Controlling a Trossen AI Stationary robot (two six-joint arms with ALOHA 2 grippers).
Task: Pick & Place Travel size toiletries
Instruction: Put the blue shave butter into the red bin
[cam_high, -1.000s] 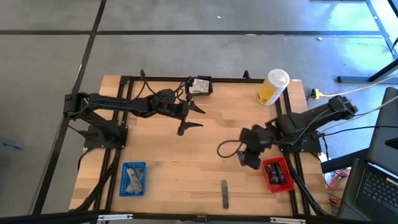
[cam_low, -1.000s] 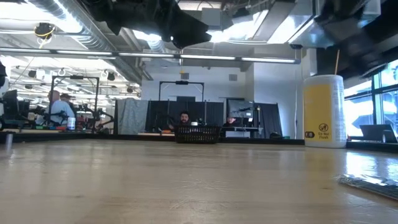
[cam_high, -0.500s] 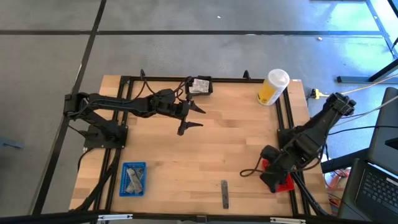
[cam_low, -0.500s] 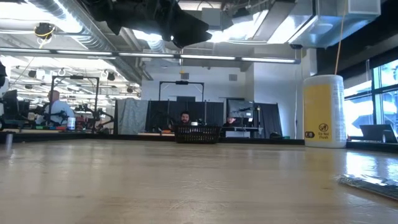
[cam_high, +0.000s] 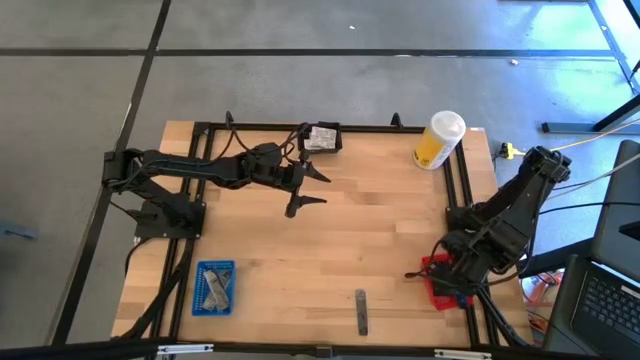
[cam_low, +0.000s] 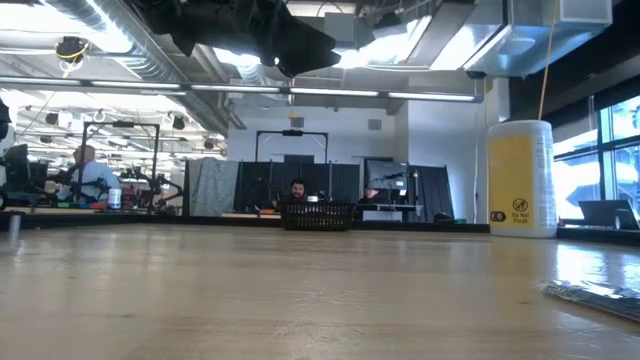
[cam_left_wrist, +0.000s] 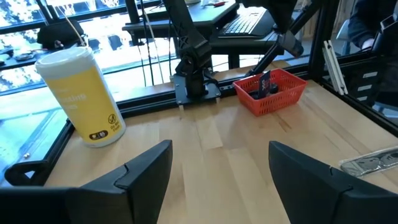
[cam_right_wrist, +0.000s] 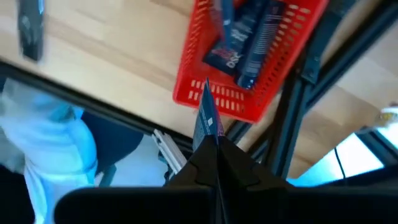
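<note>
The left gripper has not moved, fingers spread wide and holding nothing, well left of the red tray. The right gripper has swung from beside the tray to over it, clamped on a short dark purple-black tube hanging above the tray's rim, where similar dark tubes lie.

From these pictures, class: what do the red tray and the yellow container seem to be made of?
Red tray: looks like rigid glossy plastic, with open mesh walls and a uniform red colour.
Yellow container: likely plastic or coated card; it has a smooth matte yellow wrap with printed symbols and a white cap. Which of the two cannot be told.
</note>
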